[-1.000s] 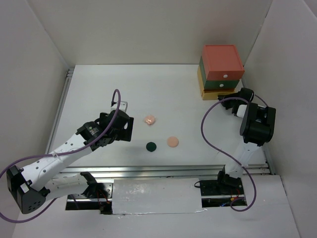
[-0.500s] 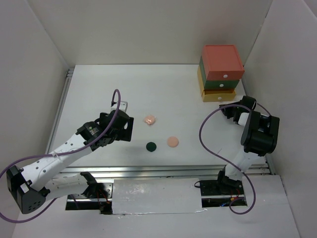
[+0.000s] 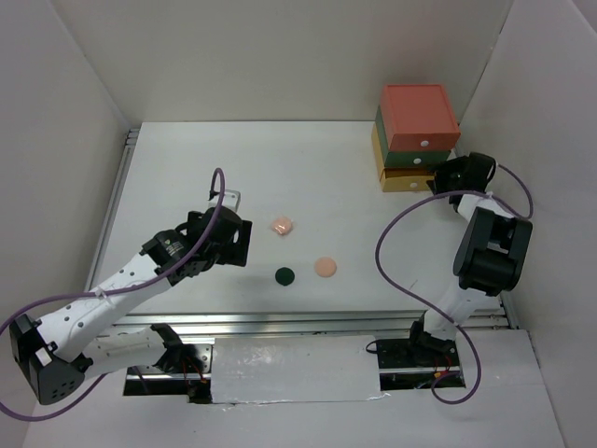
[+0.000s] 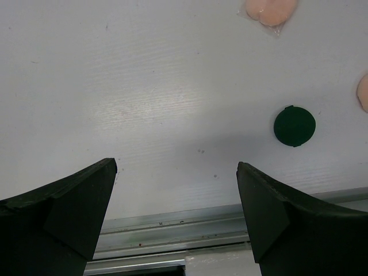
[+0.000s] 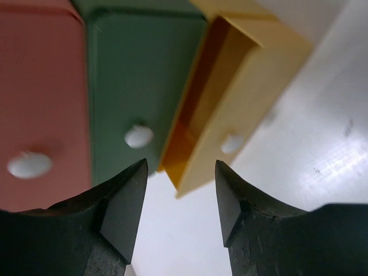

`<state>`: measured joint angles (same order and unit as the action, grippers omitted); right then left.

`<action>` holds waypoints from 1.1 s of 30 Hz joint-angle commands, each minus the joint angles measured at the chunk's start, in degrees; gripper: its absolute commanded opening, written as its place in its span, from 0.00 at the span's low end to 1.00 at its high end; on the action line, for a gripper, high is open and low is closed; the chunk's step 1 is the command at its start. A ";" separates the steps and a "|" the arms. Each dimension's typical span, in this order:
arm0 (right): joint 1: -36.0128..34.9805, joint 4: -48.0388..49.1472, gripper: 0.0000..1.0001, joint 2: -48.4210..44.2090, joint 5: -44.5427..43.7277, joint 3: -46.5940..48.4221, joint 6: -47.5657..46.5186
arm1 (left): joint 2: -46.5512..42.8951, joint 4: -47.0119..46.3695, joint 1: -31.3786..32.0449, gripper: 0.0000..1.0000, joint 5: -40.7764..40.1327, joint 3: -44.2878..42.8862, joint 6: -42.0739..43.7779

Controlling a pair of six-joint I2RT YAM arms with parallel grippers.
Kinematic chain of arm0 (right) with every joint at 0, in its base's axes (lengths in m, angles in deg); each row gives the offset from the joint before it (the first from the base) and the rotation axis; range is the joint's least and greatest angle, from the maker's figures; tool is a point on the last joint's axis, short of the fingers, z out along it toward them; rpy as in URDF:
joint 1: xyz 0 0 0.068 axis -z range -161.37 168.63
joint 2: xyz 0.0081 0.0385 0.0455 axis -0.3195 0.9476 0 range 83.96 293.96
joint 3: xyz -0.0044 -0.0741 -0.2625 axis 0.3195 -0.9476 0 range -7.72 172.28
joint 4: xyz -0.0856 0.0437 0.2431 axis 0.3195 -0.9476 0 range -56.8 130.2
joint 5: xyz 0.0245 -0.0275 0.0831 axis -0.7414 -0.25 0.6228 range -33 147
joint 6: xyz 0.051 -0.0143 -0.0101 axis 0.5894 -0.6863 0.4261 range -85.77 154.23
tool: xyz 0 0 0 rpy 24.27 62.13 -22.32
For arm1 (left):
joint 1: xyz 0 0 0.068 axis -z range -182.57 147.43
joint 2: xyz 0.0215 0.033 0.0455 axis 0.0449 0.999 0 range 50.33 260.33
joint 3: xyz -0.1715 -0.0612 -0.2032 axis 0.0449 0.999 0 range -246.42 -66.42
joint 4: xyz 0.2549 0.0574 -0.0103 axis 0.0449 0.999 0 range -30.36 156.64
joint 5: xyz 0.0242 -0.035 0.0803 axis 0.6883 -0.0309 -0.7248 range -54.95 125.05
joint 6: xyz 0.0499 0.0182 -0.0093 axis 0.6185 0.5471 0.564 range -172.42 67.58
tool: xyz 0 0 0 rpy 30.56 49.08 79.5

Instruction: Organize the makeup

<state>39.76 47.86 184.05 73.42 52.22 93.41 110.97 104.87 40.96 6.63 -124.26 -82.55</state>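
Jaws apart, my right gripper faced the ajar yellow plastic drawer, whose small white knob a skewed pinch could have slipped off.

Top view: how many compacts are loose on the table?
3. The pink compact lies farthest back, the dark-green compact is in front of it, and the peach compact is right of the green one. More may be hidden inside the drawer box.
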 commanded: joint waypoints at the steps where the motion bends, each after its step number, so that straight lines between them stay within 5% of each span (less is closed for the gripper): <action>1: -0.65 -7.22 0.58 3.52 -3.15 6.15 -1.96 | -1.32 -1.29 -0.29 0.99 0.12 -0.08 0.77; 22: -2.32 -15.56 0.57 11.44 -8.60 13.53 -1.26 | -2.02 -1.20 -0.29 0.99 0.12 0.01 0.69; 26: -2.32 -19.08 0.40 10.12 -11.58 12.66 -1.08 | -2.11 -1.20 -0.29 0.99 0.21 0.01 0.69; 33: -2.23 -21.37 0.34 6.61 -13.43 10.11 -1.70 | -3.60 -1.37 -0.29 0.99 0.39 0.19 0.69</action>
<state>37.27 33.52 193.52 64.37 63.96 93.23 109.33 104.72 40.96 6.84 -124.26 -82.55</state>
